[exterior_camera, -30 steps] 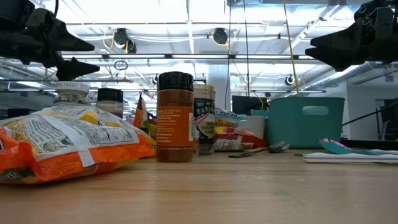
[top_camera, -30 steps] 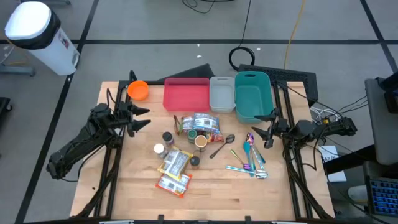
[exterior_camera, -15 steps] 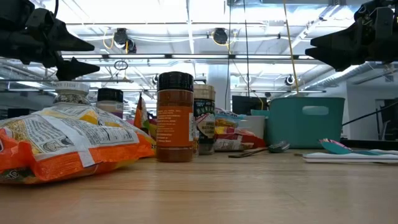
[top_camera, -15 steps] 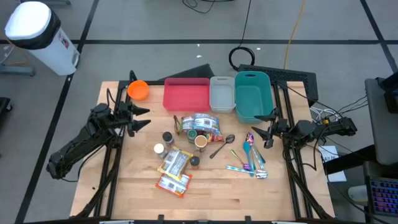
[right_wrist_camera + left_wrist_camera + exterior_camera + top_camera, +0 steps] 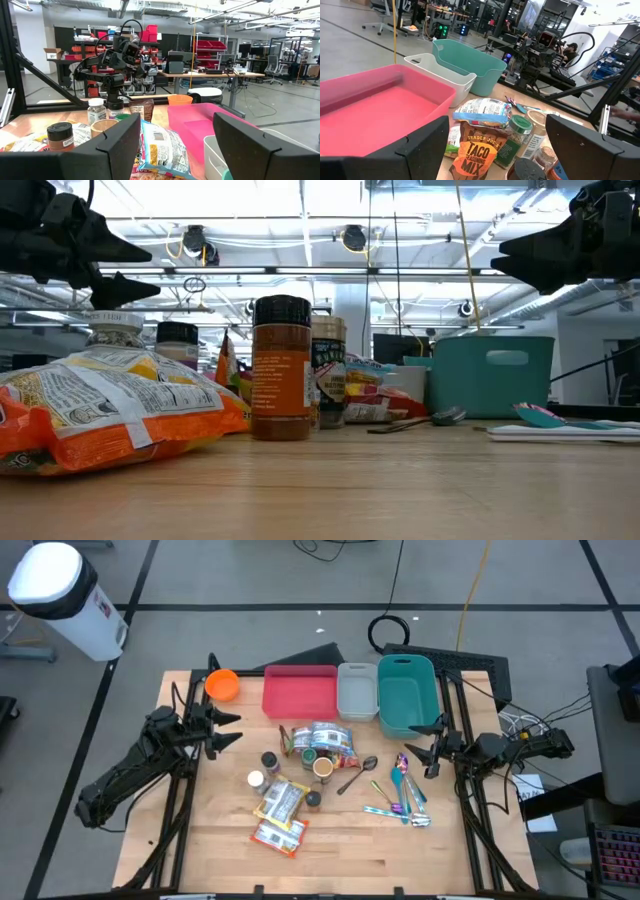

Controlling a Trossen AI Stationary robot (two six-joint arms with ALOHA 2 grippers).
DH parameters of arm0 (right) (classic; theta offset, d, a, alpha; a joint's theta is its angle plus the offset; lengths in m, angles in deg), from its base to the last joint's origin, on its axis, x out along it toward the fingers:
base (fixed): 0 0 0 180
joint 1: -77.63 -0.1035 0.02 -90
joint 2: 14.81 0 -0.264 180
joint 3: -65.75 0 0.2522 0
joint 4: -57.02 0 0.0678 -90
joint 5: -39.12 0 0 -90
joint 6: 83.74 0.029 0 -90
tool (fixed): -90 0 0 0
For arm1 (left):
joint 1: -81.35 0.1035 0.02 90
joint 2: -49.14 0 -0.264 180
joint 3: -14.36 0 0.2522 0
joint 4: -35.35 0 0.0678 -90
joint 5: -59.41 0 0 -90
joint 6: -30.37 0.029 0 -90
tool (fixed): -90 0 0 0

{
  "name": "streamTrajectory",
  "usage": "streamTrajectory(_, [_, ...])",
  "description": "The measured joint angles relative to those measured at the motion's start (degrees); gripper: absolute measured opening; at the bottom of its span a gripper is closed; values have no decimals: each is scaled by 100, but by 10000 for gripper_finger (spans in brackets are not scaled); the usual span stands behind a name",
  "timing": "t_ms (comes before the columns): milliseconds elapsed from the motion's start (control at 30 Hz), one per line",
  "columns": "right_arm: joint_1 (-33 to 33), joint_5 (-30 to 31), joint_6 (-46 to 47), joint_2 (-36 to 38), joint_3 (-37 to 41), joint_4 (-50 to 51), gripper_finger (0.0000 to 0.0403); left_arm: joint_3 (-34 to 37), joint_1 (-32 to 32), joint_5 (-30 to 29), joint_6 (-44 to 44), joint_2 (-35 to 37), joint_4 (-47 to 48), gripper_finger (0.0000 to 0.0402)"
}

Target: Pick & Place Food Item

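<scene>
Two claws hang above the table (image 5: 340, 850) with nothing in them — the left claw (image 5: 228, 730) at the 9 o'clock edge with its fingers spread wide, the right claw (image 5: 417, 752) at the 3 o'clock edge with its fingers parted, both pointing toward the middle.

Food items cluster at the centre. A taco mix packet (image 5: 474, 150) stands beside a crinkled snack bag (image 5: 482, 111) and a green-lidded jar (image 5: 516, 133), just below the bins. Toward 6 o'clock lie two orange-edged snack packets (image 5: 279, 815), one partly over the other, with a brown spice jar (image 5: 281, 367) upright near them.

Along the 12 o'clock edge sit three bins side by side — a pink bin (image 5: 299, 693), a white bin (image 5: 357, 691) and a teal bin (image 5: 407, 694). An orange bowl (image 5: 221, 685) rests at about 10 o'clock. Spoons and other utensils (image 5: 403, 795) lie scattered toward 4 o'clock.
</scene>
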Motion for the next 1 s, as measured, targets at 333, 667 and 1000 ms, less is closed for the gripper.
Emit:
streamTrajectory(333, [0,0,1,0,-1,1,242,1,0,0,0,1,1,335])
streamTrajectory(667, [0,2,1,1,-1,0,242,1,0,-117,297,-1,-111,335])
streamTrajectory(1000, [0,1,-1,-1,0,3,242,-68,0,-1282,-1048,-1,-4453,335])
